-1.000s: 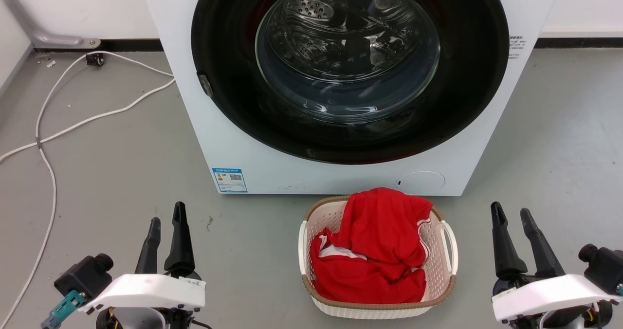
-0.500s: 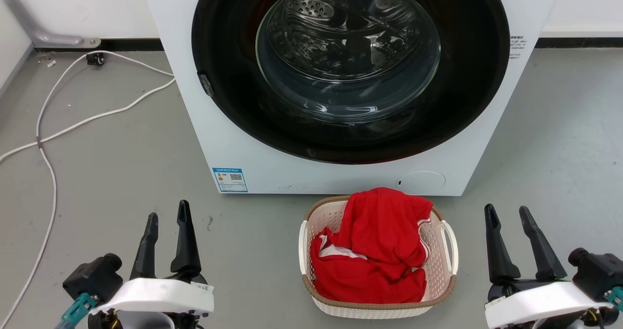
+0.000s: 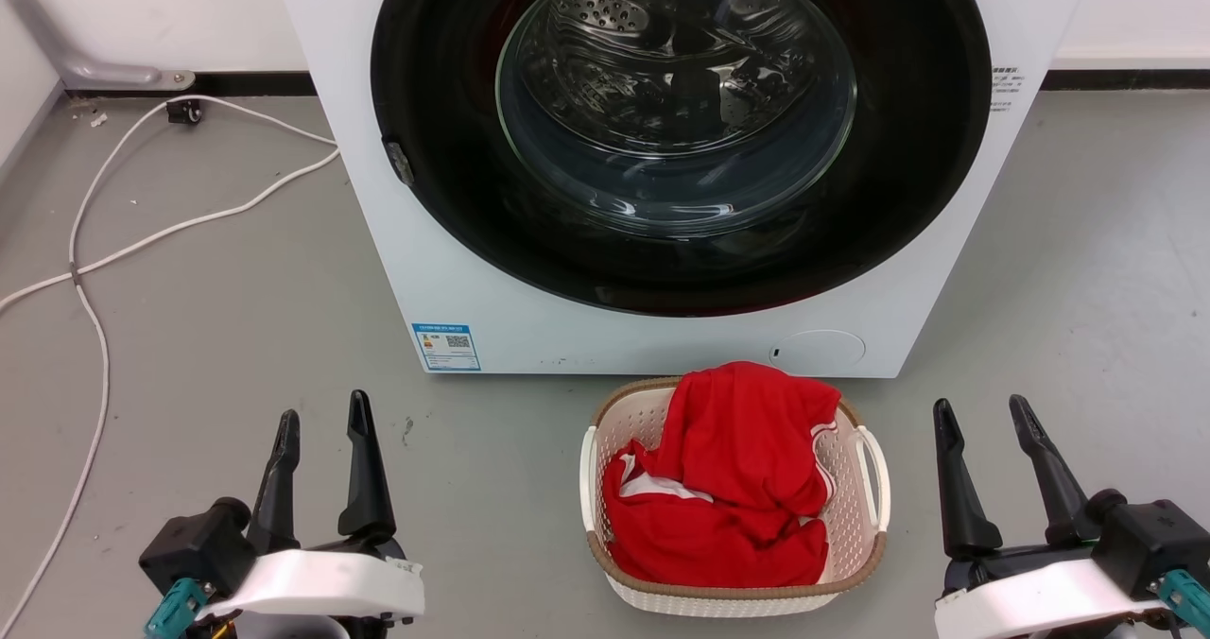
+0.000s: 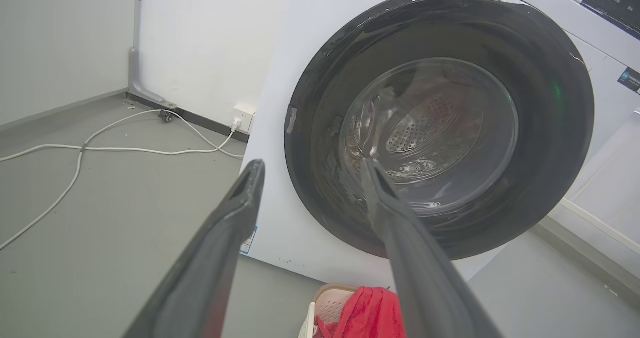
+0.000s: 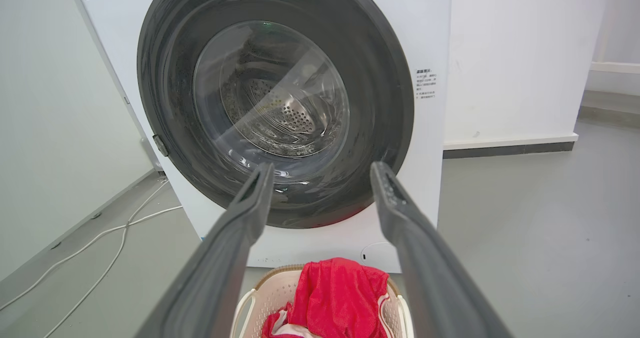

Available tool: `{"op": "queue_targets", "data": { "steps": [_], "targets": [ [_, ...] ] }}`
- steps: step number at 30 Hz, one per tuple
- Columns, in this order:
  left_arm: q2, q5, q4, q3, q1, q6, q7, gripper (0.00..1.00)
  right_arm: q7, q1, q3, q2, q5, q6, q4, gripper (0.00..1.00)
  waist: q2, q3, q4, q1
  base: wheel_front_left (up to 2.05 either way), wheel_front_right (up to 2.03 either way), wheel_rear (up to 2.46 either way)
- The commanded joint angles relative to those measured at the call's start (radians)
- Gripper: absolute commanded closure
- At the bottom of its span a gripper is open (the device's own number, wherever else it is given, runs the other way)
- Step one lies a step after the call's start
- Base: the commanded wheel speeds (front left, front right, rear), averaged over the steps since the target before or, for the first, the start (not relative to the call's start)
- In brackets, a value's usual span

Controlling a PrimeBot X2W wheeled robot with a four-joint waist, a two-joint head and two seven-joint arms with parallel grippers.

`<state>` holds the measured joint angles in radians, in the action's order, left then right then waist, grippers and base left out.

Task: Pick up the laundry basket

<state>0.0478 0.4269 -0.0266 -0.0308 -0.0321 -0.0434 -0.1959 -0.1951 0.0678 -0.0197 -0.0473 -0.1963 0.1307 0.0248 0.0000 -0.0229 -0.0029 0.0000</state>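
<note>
The basket (image 3: 628, 423) (a red cloth (image 3: 737, 474) heaped in it) sits on the floor (image 3: 236, 336) just in front of the washer (image 3: 473, 270), between the left gripper (image 3: 323, 408) and the right gripper (image 3: 980, 403), each apart from it with fingers spread, holding nothing.

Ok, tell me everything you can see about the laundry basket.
The laundry basket is small, rounded-rectangular, cream-white perforated plastic, with a brown woven-look rim band and a white loop handle on each side. It stands upright on the grey floor before the washing machine, holding a crumpled red garment with white trim that mounds above the rim. The left hand and right hand do not touch it.
</note>
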Motion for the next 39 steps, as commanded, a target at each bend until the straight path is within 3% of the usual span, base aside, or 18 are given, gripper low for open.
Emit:
{"op": "queue_targets", "data": {
  "steps": [1,30,39],
  "targets": [
    [0.003,-0.021,-0.011,-0.003,-0.001,-0.004,-0.008,0.00,-0.009,0.010,-0.003,-0.004,0.024,0.000,0.014,0.00,0.0000,-0.001,0.000,0.0000,0.00,0.00,0.00],
    [0.003,-0.267,-0.010,-0.036,-0.025,-0.056,-0.065,0.00,-0.064,0.039,0.013,-0.005,0.298,0.000,0.026,0.00,0.0000,-0.013,0.000,0.0000,0.00,0.00,0.00],
    [0.003,-0.299,-0.004,-0.039,-0.029,-0.058,-0.070,0.00,-0.070,0.040,0.013,-0.005,0.320,0.000,0.017,0.00,0.0000,-0.014,-0.001,0.0000,0.00,0.00,0.00]
  ]
}}
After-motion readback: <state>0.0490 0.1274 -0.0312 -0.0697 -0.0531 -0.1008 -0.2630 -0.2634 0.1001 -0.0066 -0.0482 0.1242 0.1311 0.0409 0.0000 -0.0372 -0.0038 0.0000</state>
